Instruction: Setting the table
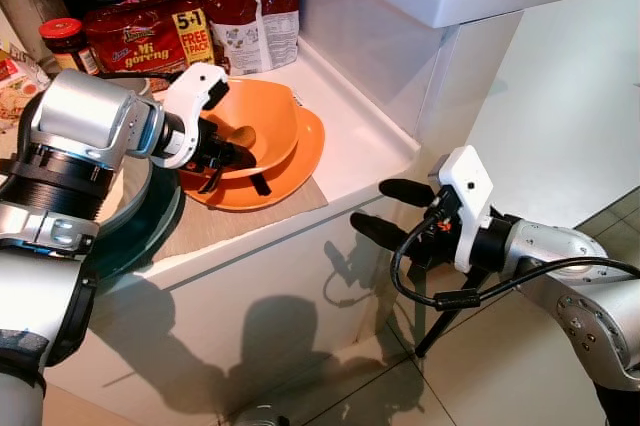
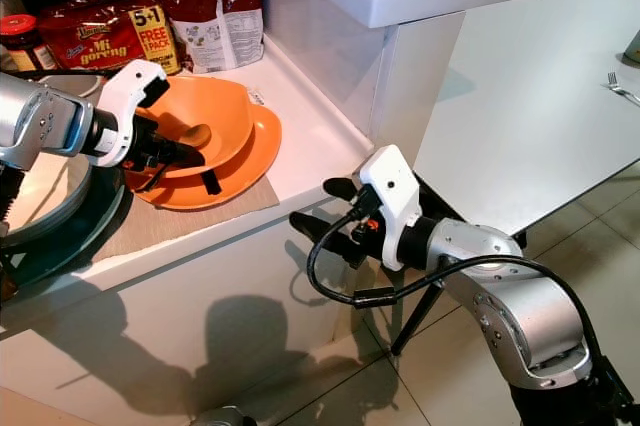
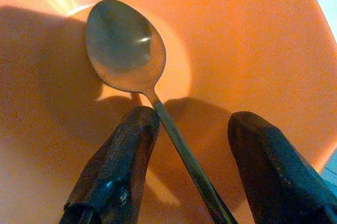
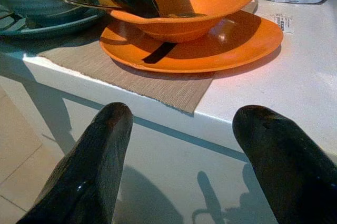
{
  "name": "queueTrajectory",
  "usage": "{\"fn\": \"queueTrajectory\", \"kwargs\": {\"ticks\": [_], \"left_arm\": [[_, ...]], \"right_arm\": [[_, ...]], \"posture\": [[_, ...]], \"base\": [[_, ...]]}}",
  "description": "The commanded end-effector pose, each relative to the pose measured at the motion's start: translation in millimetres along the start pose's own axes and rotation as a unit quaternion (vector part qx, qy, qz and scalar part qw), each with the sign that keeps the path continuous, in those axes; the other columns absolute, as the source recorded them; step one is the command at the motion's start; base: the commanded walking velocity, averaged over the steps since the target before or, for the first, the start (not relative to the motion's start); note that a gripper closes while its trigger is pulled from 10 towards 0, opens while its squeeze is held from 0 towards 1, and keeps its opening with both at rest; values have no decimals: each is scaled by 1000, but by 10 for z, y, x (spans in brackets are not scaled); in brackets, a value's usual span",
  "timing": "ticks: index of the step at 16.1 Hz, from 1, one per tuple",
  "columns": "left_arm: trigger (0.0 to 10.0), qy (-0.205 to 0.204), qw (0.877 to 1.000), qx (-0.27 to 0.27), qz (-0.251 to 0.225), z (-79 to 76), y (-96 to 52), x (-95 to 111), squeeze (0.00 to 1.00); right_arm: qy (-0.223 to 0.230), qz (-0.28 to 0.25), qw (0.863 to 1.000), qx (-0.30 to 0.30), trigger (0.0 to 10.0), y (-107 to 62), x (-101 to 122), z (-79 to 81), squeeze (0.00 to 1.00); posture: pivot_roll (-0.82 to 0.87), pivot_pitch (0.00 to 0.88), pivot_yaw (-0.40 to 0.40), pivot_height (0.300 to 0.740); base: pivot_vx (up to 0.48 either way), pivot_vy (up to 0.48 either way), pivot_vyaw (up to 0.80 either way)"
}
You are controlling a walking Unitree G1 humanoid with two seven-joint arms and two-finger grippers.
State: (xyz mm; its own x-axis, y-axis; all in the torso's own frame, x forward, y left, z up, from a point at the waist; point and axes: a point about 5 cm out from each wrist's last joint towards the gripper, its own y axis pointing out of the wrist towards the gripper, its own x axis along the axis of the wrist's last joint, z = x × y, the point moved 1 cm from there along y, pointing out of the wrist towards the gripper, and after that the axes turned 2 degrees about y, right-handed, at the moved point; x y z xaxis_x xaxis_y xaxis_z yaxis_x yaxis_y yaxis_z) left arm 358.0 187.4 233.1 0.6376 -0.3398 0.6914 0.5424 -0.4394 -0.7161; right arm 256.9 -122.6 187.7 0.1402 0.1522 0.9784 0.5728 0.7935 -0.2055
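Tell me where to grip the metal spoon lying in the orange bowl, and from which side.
Grip the metal spoon on its thin handle just behind the head, coming over the near rim of the orange bowl. The handle runs up toward that rim, and the left gripper already straddles it, fingers open either side. The broad head lies flat on the bowl floor, so it offers little to pinch.

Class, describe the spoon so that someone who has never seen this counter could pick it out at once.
On the white counter, a woven mat carries an orange plate with an orange bowl on it. The spoon lies inside that bowl, its handle between the open fingers of the left gripper. It is the only metal thing among the orange dishes.
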Motion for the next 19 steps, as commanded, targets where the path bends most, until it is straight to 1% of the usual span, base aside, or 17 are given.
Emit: {"fn": "queueTrajectory", "kwargs": {"ticks": [1,11,13,14,16,17,18,19], "left_arm": [[0,11,1000,0,0,-15,-16,17,0],[0,23,1000,2,0,-20,-14,15,0],[0,26,1000,-1,-2,-32,-17,31,0],[0,25,1000,-3,-11,-42,-17,61,0],[0,19,999,-7,-37,-76,-61,163,0],[0,22,997,-3,-77,-89,-135,284,0],[0,13,992,1,-122,-93,-228,402,0],[0,10,989,-2,-149,-111,-294,470,0]], "right_arm": [[-8,4,1000,3,10000,-6,-4,13,0],[-16,13,1000,17,10000,3,-59,40,0],[-18,13,1000,16,10000,2,-58,36,0],[-19,12,1000,14,10000,-2,-62,24,0],[-21,8,1000,6,10000,-11,-51,0,0],[-22,-5,1000,-6,10000,-16,-11,-36,0],[-22,-19,999,-22,10000,-23,42,-87,0],[-17,-31,999,-33,10000,-32,84,-125,0]], "posture": [[21,5,3,740],[21,0,4,740],[18,0,6,740],[21,0,6,740],[19,0,0,740],[18,0,0,740],[14,0,6,740],[15,0,9,740]], "base": [[0,0,0],[0,0,0],[0,0,0],[0,0,0],[0,0,0],[0,0,0],[0,0,0],[0,0,0]]}}
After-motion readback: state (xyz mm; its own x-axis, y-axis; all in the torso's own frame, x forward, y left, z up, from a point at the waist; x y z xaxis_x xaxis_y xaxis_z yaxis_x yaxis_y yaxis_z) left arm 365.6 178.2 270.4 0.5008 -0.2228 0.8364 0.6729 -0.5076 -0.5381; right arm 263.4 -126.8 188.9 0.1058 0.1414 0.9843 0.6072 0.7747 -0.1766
